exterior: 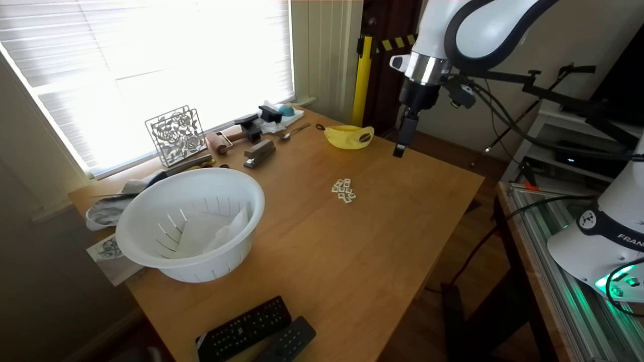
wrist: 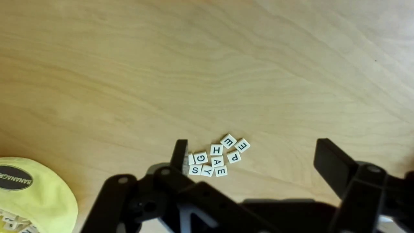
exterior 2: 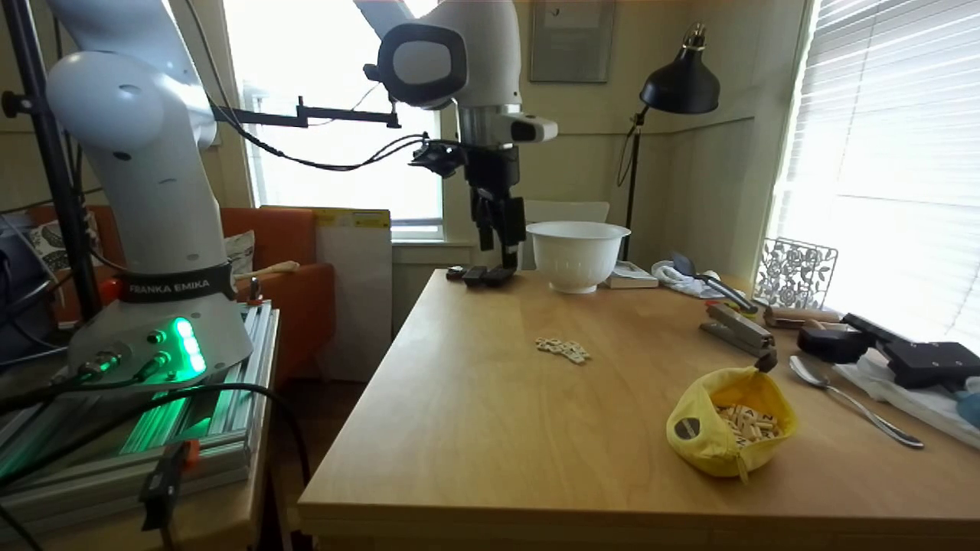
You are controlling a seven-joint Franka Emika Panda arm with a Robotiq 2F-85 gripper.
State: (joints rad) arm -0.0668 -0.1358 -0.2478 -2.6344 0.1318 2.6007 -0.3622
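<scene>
My gripper (wrist: 251, 152) hangs above the wooden table with its jaws wide apart and nothing held between them. In the wrist view a cluster of cream letter tiles (wrist: 217, 161) lies flat below, nearer the left finger (wrist: 179, 155), which hides part of one tile. Letters such as H, G, A, S, Y, P and E face up. Both exterior views show the tiles (exterior: 344, 190) well below the gripper (exterior: 400, 148) and apart from it. A yellow banana-shaped pouch (exterior 2: 712, 457) stands unzipped on the table, holding many more tiles (exterior 2: 746, 423).
A white slotted bowl (exterior: 201, 271) with pale sheets inside stands near the window side. Two black remotes (exterior: 244, 329) lie at one table end. A stapler (exterior: 260, 152), a spoon (exterior: 294, 131) and a metal floral holder (exterior: 177, 136) line the window edge.
</scene>
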